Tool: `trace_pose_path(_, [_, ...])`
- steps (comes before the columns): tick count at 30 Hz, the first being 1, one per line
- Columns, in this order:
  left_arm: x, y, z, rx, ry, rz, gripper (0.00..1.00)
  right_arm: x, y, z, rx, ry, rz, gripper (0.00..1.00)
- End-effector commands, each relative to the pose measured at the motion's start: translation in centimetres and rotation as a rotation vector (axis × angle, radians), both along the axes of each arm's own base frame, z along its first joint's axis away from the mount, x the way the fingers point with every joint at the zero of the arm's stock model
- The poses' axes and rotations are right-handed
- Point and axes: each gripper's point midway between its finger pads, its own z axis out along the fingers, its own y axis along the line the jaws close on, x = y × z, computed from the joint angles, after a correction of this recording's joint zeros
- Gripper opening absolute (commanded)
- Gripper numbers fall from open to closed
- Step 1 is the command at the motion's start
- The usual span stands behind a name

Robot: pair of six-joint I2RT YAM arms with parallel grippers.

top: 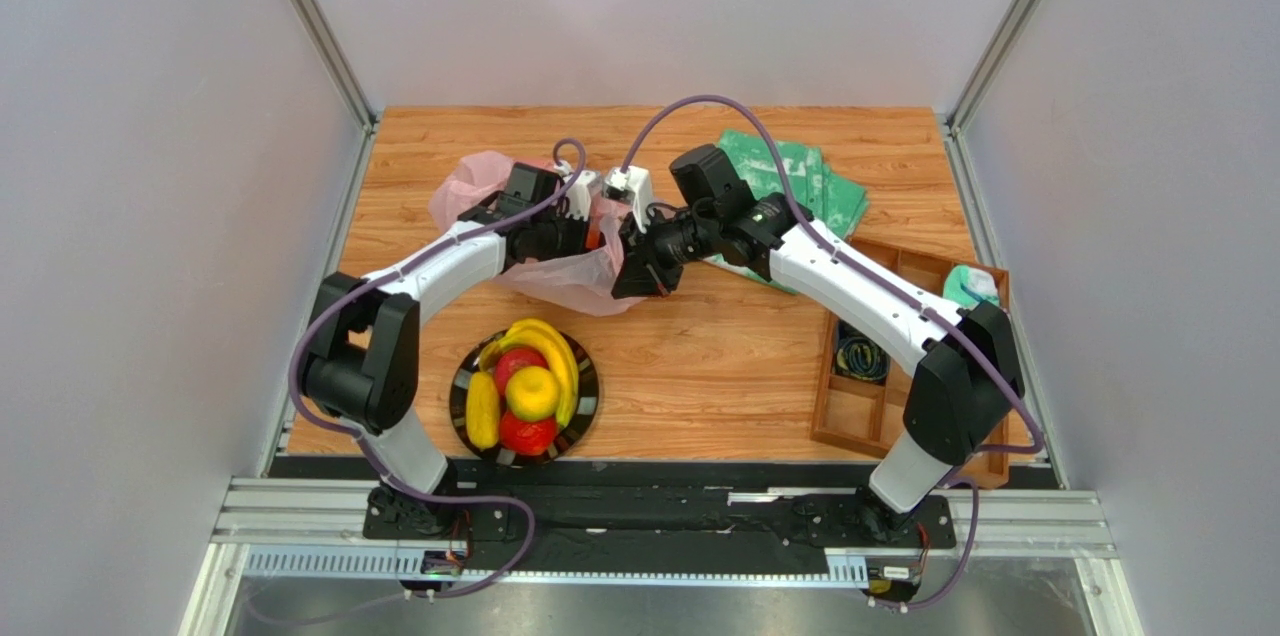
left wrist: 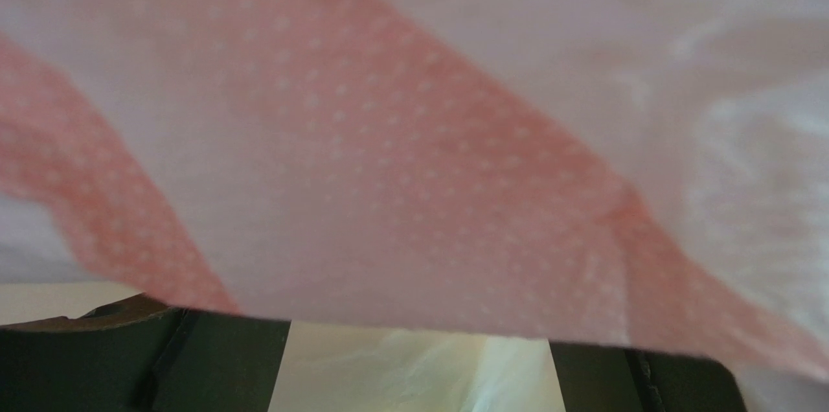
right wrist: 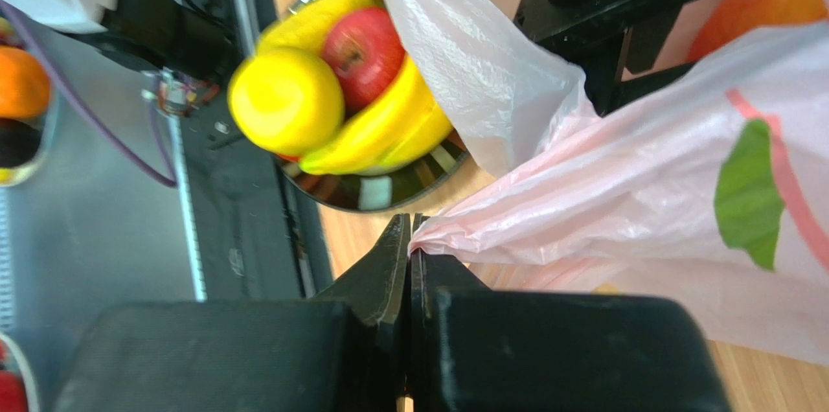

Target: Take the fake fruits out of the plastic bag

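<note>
The pink plastic bag (top: 484, 194) lies crumpled at the back left of the table. My left gripper (top: 580, 228) is pushed into its mouth. In the left wrist view its jaws stand open, with dark fingers (left wrist: 224, 363) at the bottom corners and only pink bag film (left wrist: 409, 140) ahead. No fruit shows there. My right gripper (top: 639, 276) is shut on the bag's edge (right wrist: 457, 232). An orange shape (right wrist: 769, 4) shows by the bag. Bananas (top: 550, 351), a lemon (top: 529, 393) and red apples (top: 526, 434) sit on a dark plate (top: 589, 399).
A folded green-and-white cloth (top: 804, 186) lies behind my right arm. A wooden compartment tray (top: 857, 419) stands at the right edge, holding a coiled cable (top: 860, 356) and a teal item (top: 974, 285). Grey walls enclose three sides.
</note>
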Motion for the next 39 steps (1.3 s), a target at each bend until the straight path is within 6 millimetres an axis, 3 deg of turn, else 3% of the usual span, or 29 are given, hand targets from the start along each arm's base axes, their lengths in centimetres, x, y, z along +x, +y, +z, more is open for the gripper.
trace_pose_path(1, [5.5,0.6,1.2,-0.092,-0.034,0.276,0.94,-3.9,-1.6,-1.1,-0.040,0.049,0.112,0.00])
trace_pose_path(5, [6.6,1.1,2.2,-0.111,-0.037,0.338,0.91,-4.0,-3.3,-2.6,-0.119,0.086,0.089,0.00])
trace_pose_path(7, [5.9,2.7,1.9,-0.007,-0.044,0.318,0.91,-3.5,-4.7,-2.5,-0.145,0.066,0.063,0.00])
trace_pose_path(9, [5.1,2.8,3.5,-0.036,-0.116,0.220,0.89,-2.6,-6.0,-2.2,-0.157,0.072,0.009,0.00])
trace_pose_path(10, [3.4,2.9,2.8,-0.026,-0.142,0.093,0.87,-1.9,-5.9,-1.0,-0.134,0.067,-0.015,0.00])
trace_pose_path(12, [1.6,2.9,4.1,-0.035,-0.207,0.000,0.87,-0.7,-6.1,0.7,-0.091,0.128,-0.081,0.00])
trace_pose_path(13, [0.1,3.4,3.0,-0.017,-0.214,-0.053,0.87,-0.3,-5.7,2.1,-0.053,0.124,-0.075,0.00])
trace_pose_path(14, [-0.9,3.1,4.3,-0.049,-0.247,-0.088,0.87,0.0,-5.6,2.9,-0.039,0.112,-0.081,0.00])
trace_pose_path(16, [-2.9,2.5,4.6,-0.095,-0.272,-0.183,0.88,0.6,-5.3,4.1,-0.019,0.083,-0.088,0.00])
trace_pose_path(18, [-4.4,2.0,5.8,-0.126,-0.305,-0.249,0.88,0.7,-5.1,3.7,-0.031,0.100,-0.089,0.00])
trace_pose_path(20, [-5.1,1.8,5.7,-0.094,-0.346,-0.315,0.88,1.3,-4.9,4.0,-0.022,0.095,-0.104,0.00])
trace_pose_path(22, [-5.4,2.3,4.3,0.035,-0.371,-0.360,0.88,1.5,-4.3,5.2,0.030,0.145,-0.124,0.00])
trace_pose_path(23, [-5.4,2.5,3.8,0.070,-0.365,-0.355,0.87,1.9,-3.5,7.1,0.084,0.136,-0.124,0.00])
trace_pose_path(25, [-4.9,3.3,3.2,0.117,-0.360,-0.308,0.86,2.1,-2.5,9.1,0.146,0.180,-0.126,0.00])
trace_pose_path(27, [-4.9,3.6,2.8,0.150,-0.376,-0.300,0.86,3.6,-1.5,11.6,0.207,0.153,-0.148,0.00])
trace_pose_path(30, [-5.5,3.0,2.7,0.217,-0.433,-0.355,0.86,5.0,-0.3,13.6,0.285,0.203,-0.199,0.00])
trace_pose_path(33, [-5.4,2.8,4.0,0.191,-0.422,-0.298,0.85,6.0,0.0,11.8,0.248,0.237,-0.228,0.00])
trace_pose_path(35, [-5.7,2.8,5.3,0.158,-0.453,-0.274,0.85,7.0,-1.4,10.3,0.208,0.277,-0.307,0.00])
trace_pose_path(36, [-6.2,3.0,5.0,0.142,-0.437,-0.240,0.85,7.3,-2.1,9.9,0.203,0.292,-0.327,0.00])
trace_pose_path(39, [-6.0,3.9,4.9,0.120,-0.400,-0.077,0.85,6.2,-4.0,9.3,0.158,0.234,-0.301,0.00])
